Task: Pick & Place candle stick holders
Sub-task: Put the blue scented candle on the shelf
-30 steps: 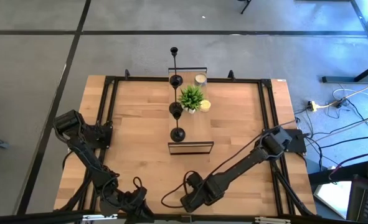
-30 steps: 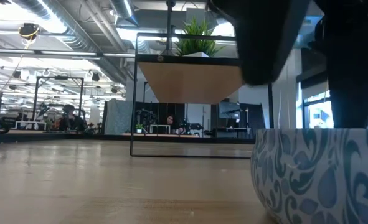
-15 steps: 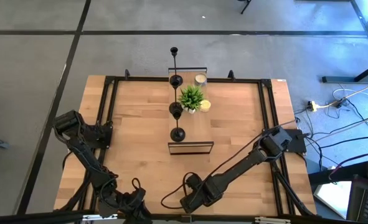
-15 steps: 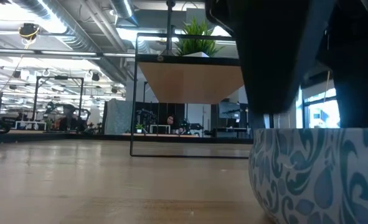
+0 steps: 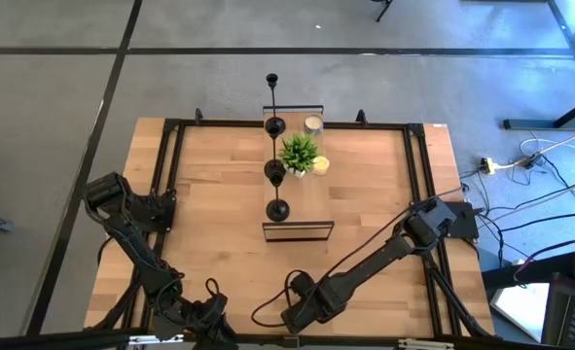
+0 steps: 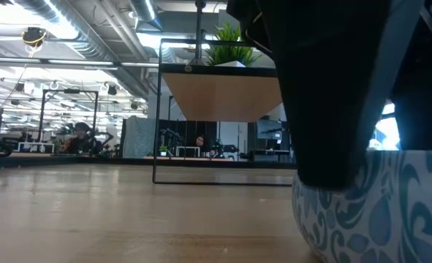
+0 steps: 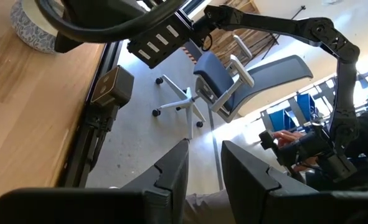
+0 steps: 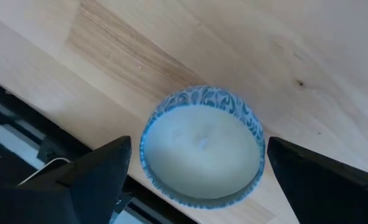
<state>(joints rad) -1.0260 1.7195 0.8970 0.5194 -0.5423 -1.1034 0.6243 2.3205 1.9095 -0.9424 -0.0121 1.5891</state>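
Three black candle stick holders stand in a row by their round bases on a raised wooden shelf (image 5: 311, 199) at the table's far middle: the tallest (image 5: 272, 102) farthest, one (image 5: 274, 171) in the middle, one (image 5: 278, 210) nearest. My right gripper (image 5: 302, 313) is open near the table's near edge, above a blue-patterned candle bowl (image 8: 201, 146). Its fingers (image 8: 103, 171) stand on either side of the bowl without touching it. My left gripper (image 5: 204, 321) waits at the near left edge, partly open and empty.
A small green plant (image 5: 299, 153), a white candle (image 5: 313, 123) and a yellow candle (image 5: 320, 164) share the shelf with the holders. The shelf stands on a black wire frame (image 6: 157, 109). The bowl (image 6: 369, 204) rests on the table near the front edge.
My right gripper has come down toward the blue-patterned bowl, its fingers now reaching the bowl's rim level in the low view. The bowl and the holders have stayed where they were.
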